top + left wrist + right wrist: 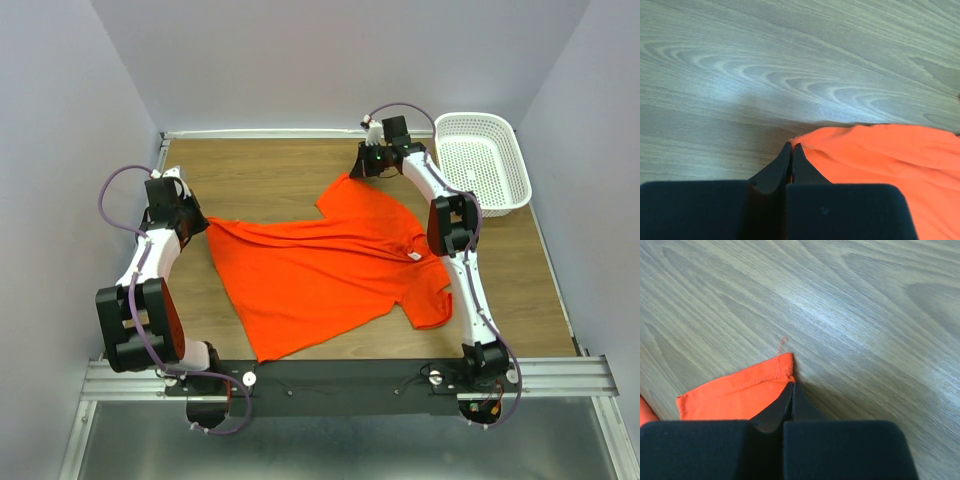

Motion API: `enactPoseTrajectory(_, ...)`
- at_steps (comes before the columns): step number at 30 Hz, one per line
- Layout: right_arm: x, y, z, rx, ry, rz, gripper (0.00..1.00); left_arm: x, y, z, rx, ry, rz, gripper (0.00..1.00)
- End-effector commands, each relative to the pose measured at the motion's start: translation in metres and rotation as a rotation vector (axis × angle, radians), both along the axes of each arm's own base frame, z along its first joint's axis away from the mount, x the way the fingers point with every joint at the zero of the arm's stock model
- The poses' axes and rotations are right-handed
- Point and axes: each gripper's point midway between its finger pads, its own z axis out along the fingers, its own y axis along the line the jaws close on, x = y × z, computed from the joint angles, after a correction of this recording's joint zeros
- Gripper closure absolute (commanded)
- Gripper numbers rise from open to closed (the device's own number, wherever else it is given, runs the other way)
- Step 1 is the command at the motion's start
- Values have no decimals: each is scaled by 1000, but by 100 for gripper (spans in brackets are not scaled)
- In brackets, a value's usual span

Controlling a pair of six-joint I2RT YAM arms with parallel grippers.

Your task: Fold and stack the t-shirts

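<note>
Bright, even overhead light; pale glare streaks the wooden table [735, 90] in both wrist views, whose dark near foregrounds sit out of focus.

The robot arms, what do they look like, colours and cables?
The left arm and right arm have white links and bulky black joints. A purple cable loops off each. The left hand and right hand have black tapered fingers.
</note>
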Motion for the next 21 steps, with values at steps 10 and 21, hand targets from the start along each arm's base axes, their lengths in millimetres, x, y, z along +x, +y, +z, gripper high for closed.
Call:
enactPoseTrajectory(10,-4,-1,-26,-36,51,-16,57,0,-6,5,-1,-26,-32,100)
enactPoseTrajectory(21,-7,5,-44,-14,70,8,48,0,-7,5,-5,-27,-37,100)
